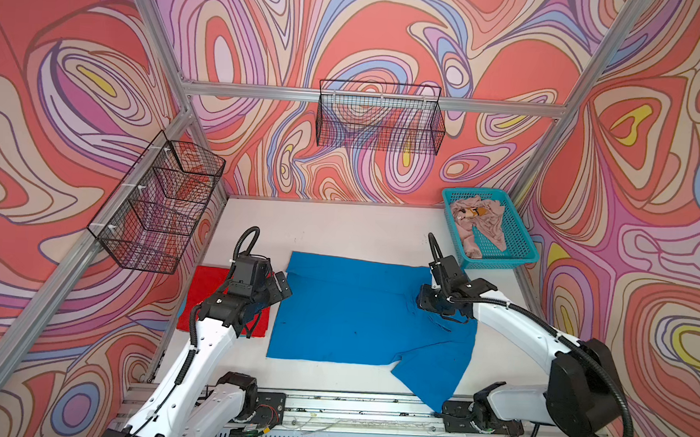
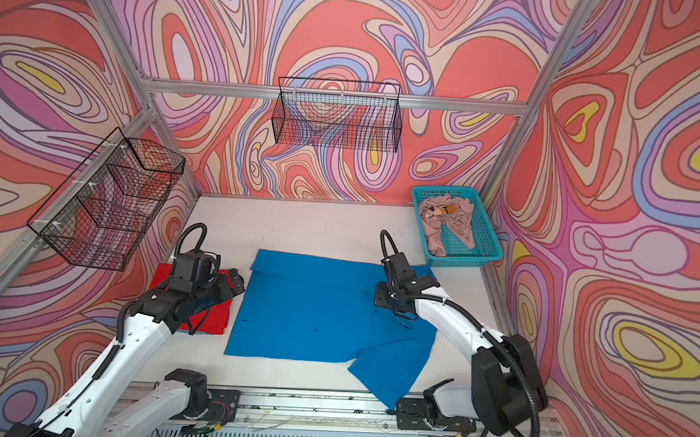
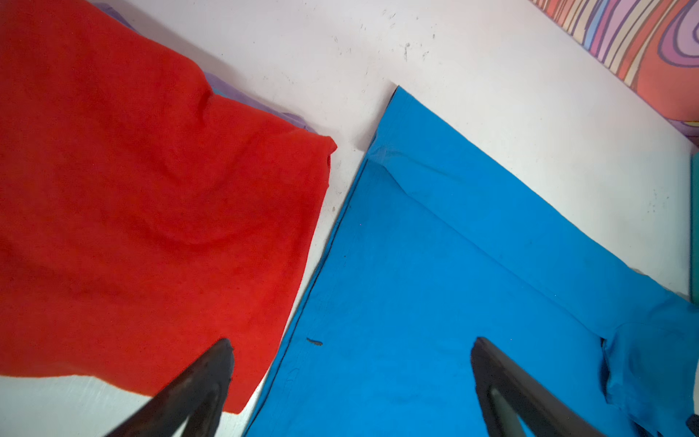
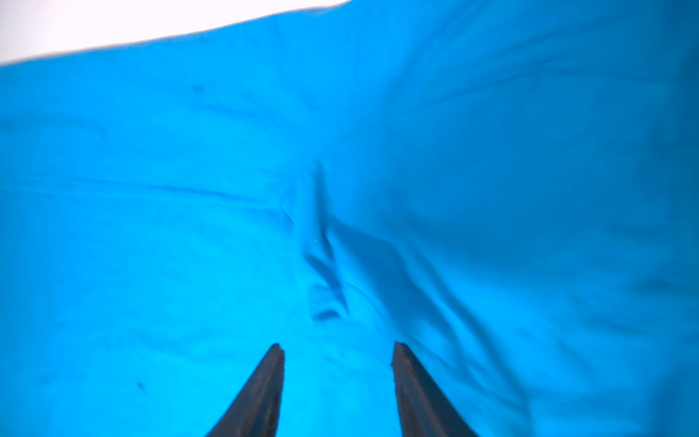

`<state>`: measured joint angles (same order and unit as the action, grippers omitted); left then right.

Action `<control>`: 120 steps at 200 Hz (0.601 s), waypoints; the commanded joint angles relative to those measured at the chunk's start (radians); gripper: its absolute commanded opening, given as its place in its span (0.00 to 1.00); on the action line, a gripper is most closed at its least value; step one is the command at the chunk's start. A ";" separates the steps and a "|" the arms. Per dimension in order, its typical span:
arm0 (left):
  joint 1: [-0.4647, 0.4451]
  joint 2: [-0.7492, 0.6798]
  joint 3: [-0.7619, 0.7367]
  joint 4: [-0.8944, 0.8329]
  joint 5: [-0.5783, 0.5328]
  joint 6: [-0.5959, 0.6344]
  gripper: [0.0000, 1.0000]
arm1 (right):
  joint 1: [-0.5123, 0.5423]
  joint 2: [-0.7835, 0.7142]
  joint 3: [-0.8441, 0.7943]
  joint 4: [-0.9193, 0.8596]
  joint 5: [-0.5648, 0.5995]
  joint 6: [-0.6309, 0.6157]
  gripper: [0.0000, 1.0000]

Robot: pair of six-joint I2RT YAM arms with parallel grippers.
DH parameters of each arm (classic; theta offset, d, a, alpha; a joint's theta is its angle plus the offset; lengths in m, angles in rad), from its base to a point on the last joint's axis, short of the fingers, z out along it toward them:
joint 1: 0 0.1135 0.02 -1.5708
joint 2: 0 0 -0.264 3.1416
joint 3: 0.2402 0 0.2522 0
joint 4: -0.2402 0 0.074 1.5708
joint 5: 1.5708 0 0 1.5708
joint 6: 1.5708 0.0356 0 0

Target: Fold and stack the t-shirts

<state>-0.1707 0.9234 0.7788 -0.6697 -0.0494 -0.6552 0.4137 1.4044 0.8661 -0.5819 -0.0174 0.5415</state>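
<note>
Left gripper (image 3: pixel 352 340), released wide, hovers at nine o'clock over red tee (image 3: pixel 151 208) and blue tee (image 3: pixel 435 283); right gripper (image 4: pixel 338 346), jaws parted, on its three o'clock side.

Far table (image 1: pixel 339 227) seemingly open, basket (image 1: pixel 504 260) far-right

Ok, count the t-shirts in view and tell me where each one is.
3. Blue tee spread flat mid-table; red tee folded to its left; beige tee crumpled in the basket, back right. Purple cloth peeking from under the red tee may be more.

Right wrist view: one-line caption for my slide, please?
Right tool, jaws apart, close over the wrinkled blue t-shirt.
</note>
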 commanded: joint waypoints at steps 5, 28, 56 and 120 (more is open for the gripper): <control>0.013 0.054 0.038 -0.007 0.001 -0.017 1.00 | 0.004 0.102 0.001 0.075 0.023 0.002 0.30; 0.019 0.119 0.050 0.000 0.024 -0.054 0.98 | 0.005 0.120 -0.030 0.065 0.123 0.020 0.22; 0.019 0.203 0.066 0.035 0.032 -0.116 0.93 | 0.006 0.101 -0.115 0.061 0.177 0.042 0.22; 0.019 0.404 0.152 0.108 0.046 -0.202 0.77 | 0.007 -0.043 -0.127 0.013 0.115 0.057 0.24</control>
<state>-0.1570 1.2785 0.8909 -0.6006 -0.0113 -0.8089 0.4187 1.4582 0.7322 -0.5274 0.1223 0.5758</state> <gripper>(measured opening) 0.811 0.223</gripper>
